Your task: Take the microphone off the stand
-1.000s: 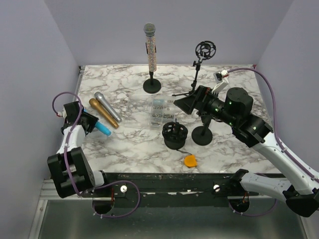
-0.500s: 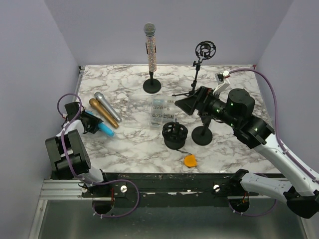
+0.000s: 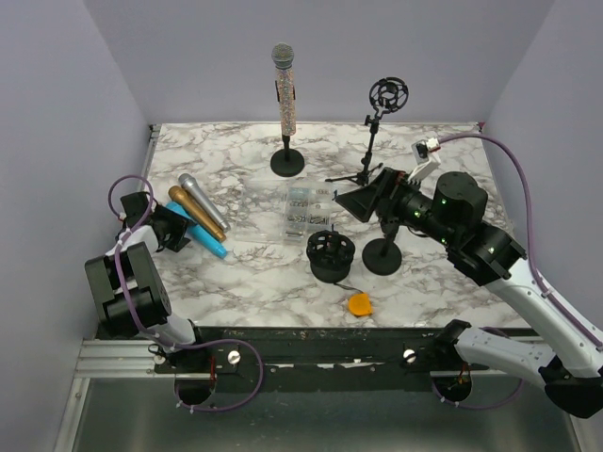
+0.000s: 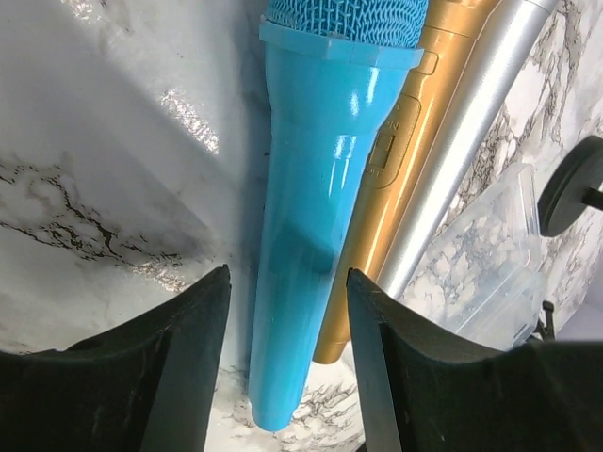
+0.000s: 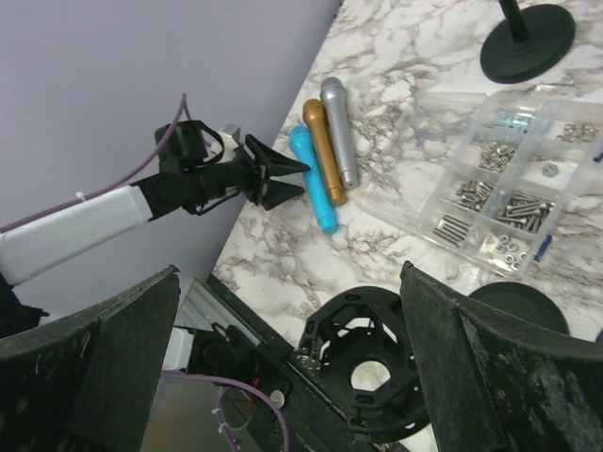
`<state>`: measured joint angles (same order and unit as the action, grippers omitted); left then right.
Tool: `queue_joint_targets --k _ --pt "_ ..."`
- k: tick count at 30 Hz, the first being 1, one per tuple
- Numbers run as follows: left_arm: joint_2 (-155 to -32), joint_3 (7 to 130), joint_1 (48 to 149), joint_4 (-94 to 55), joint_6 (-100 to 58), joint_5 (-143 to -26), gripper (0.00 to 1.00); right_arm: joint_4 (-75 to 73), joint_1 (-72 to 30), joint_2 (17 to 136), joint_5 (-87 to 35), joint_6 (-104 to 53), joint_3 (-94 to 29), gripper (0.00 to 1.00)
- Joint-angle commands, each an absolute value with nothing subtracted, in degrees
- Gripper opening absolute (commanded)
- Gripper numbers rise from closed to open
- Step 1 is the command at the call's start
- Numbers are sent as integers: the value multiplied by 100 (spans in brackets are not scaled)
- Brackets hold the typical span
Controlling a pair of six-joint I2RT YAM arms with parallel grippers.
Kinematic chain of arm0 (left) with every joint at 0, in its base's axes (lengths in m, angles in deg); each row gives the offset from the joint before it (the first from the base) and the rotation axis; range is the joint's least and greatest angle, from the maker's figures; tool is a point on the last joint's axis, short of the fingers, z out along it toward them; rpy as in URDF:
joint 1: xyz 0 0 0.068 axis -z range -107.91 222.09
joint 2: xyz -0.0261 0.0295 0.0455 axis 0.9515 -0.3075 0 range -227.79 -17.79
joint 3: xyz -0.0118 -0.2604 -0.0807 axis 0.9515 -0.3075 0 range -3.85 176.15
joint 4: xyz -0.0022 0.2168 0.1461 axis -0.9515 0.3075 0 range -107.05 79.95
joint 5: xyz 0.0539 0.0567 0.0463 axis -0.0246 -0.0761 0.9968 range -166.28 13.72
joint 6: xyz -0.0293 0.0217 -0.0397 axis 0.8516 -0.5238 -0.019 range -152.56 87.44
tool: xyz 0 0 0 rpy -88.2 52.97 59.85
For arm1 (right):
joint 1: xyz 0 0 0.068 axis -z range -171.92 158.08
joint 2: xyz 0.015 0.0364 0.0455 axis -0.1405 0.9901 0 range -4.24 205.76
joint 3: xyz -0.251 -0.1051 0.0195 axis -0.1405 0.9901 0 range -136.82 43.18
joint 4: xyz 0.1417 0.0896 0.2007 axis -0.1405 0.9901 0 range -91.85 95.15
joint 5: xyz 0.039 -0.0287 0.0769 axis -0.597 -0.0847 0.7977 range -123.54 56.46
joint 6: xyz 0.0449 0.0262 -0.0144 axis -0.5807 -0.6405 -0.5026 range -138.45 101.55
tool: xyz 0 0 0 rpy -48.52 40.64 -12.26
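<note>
A glittery microphone (image 3: pixel 284 89) stands upright in its round-based stand (image 3: pixel 287 162) at the back of the table. A blue microphone (image 4: pixel 320 217) lies flat on the marble, touching a gold one (image 3: pixel 193 212), with a silver one (image 3: pixel 204 202) beyond. My left gripper (image 4: pixel 287 367) straddles the blue handle's tail, open, with a gap on each side. It sits low at the table's left edge (image 3: pixel 179 232). My right gripper (image 5: pixel 290 273) hangs open and holds nothing, over the table's middle (image 3: pixel 363 200).
A black ring-shaped shock mount (image 3: pixel 331 256) and a bare round-based stand (image 3: pixel 382 254) sit under the right gripper. A clear parts box (image 3: pixel 306 212) lies mid-table, and a tripod stand with a ring mount (image 3: pixel 387 94) is at the back. An orange piece (image 3: pixel 359 303) lies near the front edge.
My left gripper's jaws have parted and let go of the blue microphone, which now rests against the gold one. The right arm has drifted slightly right.
</note>
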<state>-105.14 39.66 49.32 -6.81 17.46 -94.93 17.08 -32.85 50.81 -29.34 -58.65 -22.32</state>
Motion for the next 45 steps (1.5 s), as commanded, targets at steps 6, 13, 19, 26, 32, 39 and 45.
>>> queue_joint_targets --k 6,13,19,26,32,39,45 --pt "-9770 3919 4890 -841 1695 -9688 55 2727 -3299 4997 -4563 -5061 -2780 100" --pt "-8745 3706 4994 -1120 1584 -9834 70 3238 -3305 5404 -5918 -4484 -3300 100" --pt "-8089 3940 5720 -1126 1306 -9774 81 3227 -3284 6160 -6312 -4370 -3732 100" --pt "-8192 5206 7129 -1274 1235 -10281 87 3377 -2659 7367 -5585 -4814 -4466 97" --pt "-8904 6644 8051 -1054 354 -10831 88 2918 -1354 7883 -3478 -5046 -4471 93" --pt "-8898 6339 8176 -1362 327 -11396 88 2573 -487 8391 -2385 -5311 -4347 72" --pt "-8999 6426 8159 -1184 163 -11319 88 2145 -5 8922 -1376 -5560 -4072 63"
